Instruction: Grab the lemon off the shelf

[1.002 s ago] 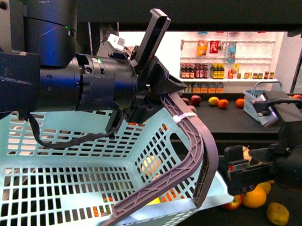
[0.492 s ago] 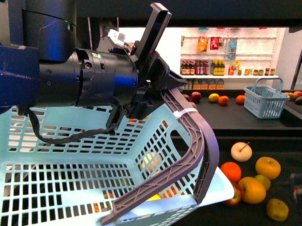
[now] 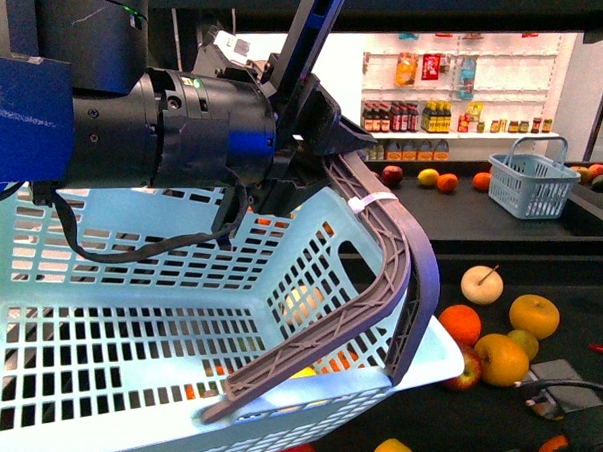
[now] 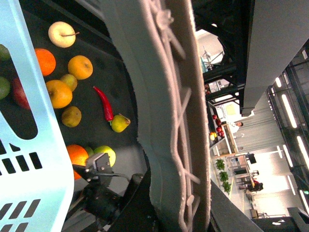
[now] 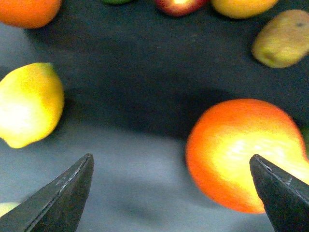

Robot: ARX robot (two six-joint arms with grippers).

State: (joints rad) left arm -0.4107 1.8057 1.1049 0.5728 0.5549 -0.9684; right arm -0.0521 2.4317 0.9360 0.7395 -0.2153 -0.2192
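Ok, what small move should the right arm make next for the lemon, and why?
Probably slide the open right end effector sideways until the lemon is centred between its fingers; right now the lemon lies outside one finger, and the orange sits by the other.

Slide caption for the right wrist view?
Right end effector open over the shelf, lemon and orange lying apart just ahead.

Front forward; wrist views near shelf (image 5: 145, 96)
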